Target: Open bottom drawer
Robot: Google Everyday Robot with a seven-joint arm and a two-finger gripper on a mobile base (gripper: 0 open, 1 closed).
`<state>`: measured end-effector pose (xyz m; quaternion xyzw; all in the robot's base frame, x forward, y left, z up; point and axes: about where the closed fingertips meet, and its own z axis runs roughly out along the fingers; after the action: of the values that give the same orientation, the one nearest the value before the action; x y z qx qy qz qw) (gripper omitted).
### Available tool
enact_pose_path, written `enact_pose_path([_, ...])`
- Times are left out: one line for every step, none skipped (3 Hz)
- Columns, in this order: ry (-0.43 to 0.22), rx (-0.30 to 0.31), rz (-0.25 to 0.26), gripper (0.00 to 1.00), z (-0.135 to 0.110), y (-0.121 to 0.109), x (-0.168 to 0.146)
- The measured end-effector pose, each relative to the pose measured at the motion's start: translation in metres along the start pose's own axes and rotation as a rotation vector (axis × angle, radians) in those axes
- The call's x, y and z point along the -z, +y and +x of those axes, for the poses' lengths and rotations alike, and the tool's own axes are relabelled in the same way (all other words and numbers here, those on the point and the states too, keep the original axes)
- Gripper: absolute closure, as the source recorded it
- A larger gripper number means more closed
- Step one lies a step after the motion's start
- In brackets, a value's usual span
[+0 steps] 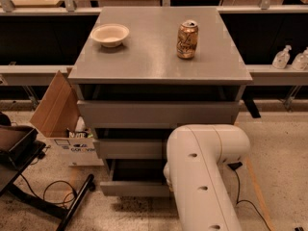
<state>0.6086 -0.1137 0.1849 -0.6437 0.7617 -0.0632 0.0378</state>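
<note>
Grey cabinet (pixel 154 64) in centre frame, three drawers. The bottom drawer (pixel 134 188) is lowest, near the floor, with a plain flat front. It is partly pulled out, leaving a dark gap between its top edge and the middle drawer (pixel 130 148). The inside is in shadow, contents can't be made out. The top drawer (pixel 159 113) has the widest front, with a dark slot above it under the cabinet top.

The white arm (pixel 204 177) comes up from the bottom edge, its elbow covering the right ends of the middle and bottom drawer fronts. The gripper is hidden behind that arm, somewhere by the lower drawers; can't tell whether it is released or clenched.

On the cabinet top, a cream bowl (pixel 110 34) sits back left and looks empty. A gold can (pixel 187 39) stands upright back right, well apart from the bowl.

Left of the cabinet, the open cardboard flap of a white carton leans tilted. The carton (pixel 77 146) holds dark packets, unclear which. Black stand (pixel 14 150) and cables (pixel 57 191) at far left. Two clear bottles (pixel 281 57) on the right ledge.
</note>
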Motion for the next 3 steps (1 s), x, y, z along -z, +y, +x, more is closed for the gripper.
enact_pose_path([0.0,0.0,0.0,0.59,0.0,0.0,0.0003])
enact_pose_path([0.0,0.0,0.0,0.35,0.0,0.0,0.0005])
enact_pose_path([0.001,0.0,-0.003,0.12,0.0005,0.0015,-0.0007])
